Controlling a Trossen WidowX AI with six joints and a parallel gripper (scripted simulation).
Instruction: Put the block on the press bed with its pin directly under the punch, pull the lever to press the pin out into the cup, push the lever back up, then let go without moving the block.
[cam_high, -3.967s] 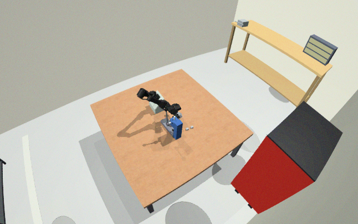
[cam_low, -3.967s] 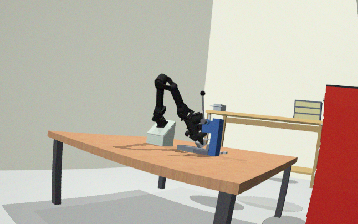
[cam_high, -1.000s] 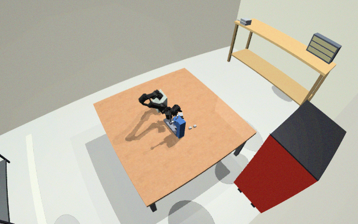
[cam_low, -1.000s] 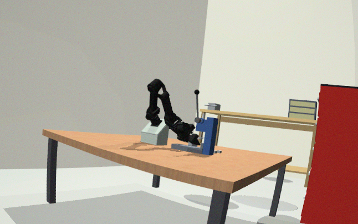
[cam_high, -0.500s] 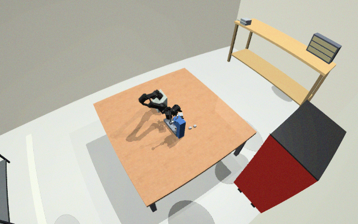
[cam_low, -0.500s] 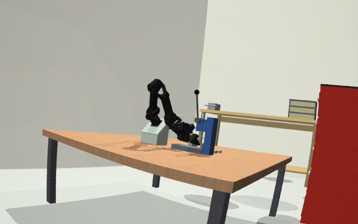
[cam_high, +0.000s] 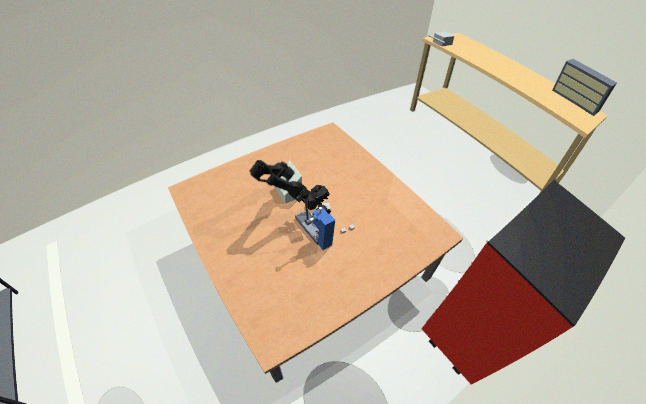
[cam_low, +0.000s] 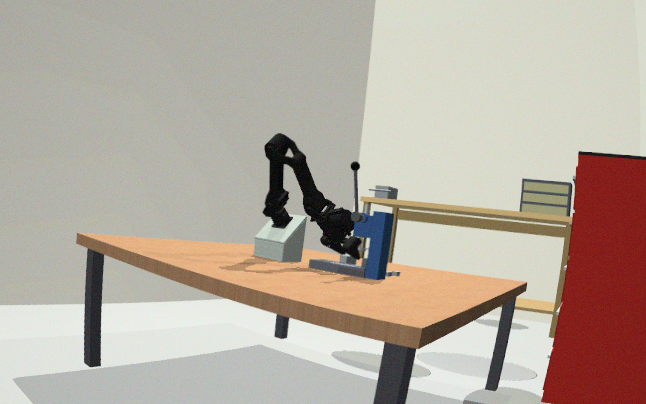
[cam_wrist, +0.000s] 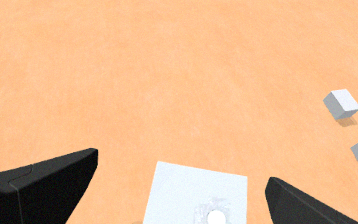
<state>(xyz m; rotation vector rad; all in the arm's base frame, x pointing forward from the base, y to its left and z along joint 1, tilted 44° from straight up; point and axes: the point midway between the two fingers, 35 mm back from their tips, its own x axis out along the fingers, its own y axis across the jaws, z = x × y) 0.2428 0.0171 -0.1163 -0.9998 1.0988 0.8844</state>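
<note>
Counter (cam_high: 380, 280) (cam_low: 250, 270) (cam_wrist: 175, 75), one: wood-toned top on dark legs, carrying the arm and the press.

Cabinet (cam_high: 505, 310) (cam_low: 600, 275), one: red sides, dark top, standing on the floor well apart from the press.

Workbench (cam_high: 500, 70) (cam_low: 465, 207), one: light wood with a lower shelf, near the wall; a drawer unit (cam_high: 584, 87) (cam_low: 545, 196) stands at one end.

Arm (cam_high: 290, 189) (cam_low: 311, 189), one: black, mounted on a pale, slope-topped pedestal (cam_high: 286, 195) (cam_low: 267, 249), reaching down toward the press.

Press (cam_high: 326, 232) (cam_low: 378, 250), one: blue upright at the end of a low grey bed (cam_high: 303, 220) (cam_low: 325, 264). Its lever (cam_low: 355, 185) stands up, black ball at the top.

End effector (cam_high: 325, 206) (cam_low: 355, 251) (cam_wrist: 184, 164), one: low beside the press upright, fingers spread wide, holding nothing.

Block (cam_high: 327, 205) (cam_low: 347, 259) (cam_wrist: 192, 192), one: pale and square-topped, on the counter near the press, off its bed. It lies beneath the end effector, between the two spread fingers in the wrist view, with a visible gap to each.

Pin (cam_wrist: 216, 218), one: round white end showing in the block's top face, away from the punch.

Cubes (cam_high: 351, 227) (cam_wrist: 341, 103), two: small, grey, on the counter beyond the press, apart from the block.
</note>
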